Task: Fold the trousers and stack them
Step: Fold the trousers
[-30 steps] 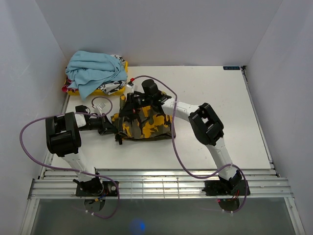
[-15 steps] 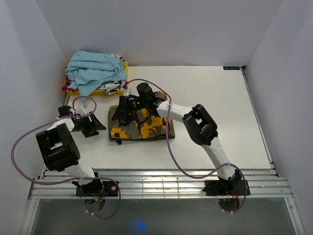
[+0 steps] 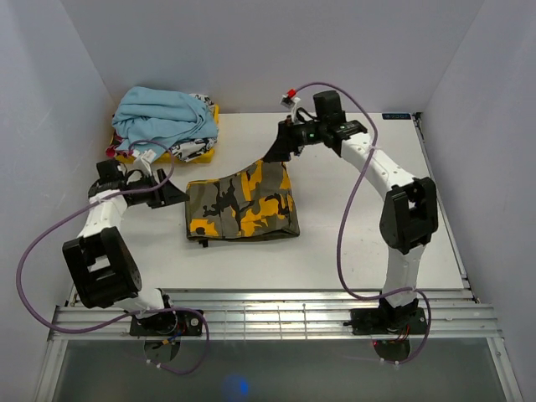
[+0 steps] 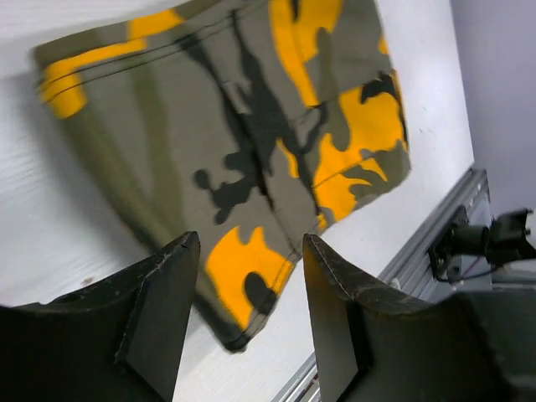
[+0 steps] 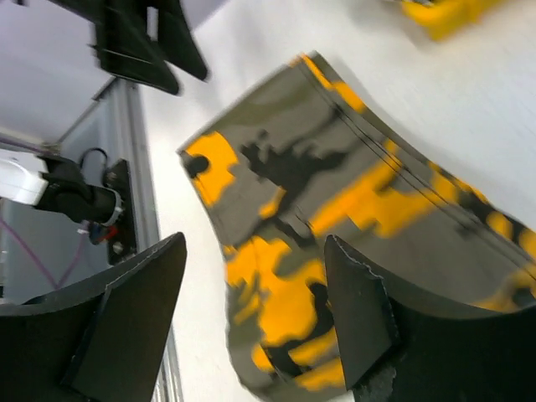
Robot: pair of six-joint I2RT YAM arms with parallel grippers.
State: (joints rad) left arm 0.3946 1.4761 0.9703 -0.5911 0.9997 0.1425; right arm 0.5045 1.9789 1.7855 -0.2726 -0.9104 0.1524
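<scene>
Left fingers (image 4: 159, 318) apart, empty | right fingers (image 5: 134, 318) apart, empty | trousers (image 3: 243, 205) folded flat on worktop (image 3: 368, 226): soft, light, limp; likely pinch folded edge through all layers.

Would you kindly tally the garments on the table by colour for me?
Folded fabric trousers in olive, orange and black camouflage: 1
Crumpled plain light blue garment: 1
White black-printed garment: 1
Total: 3
</scene>
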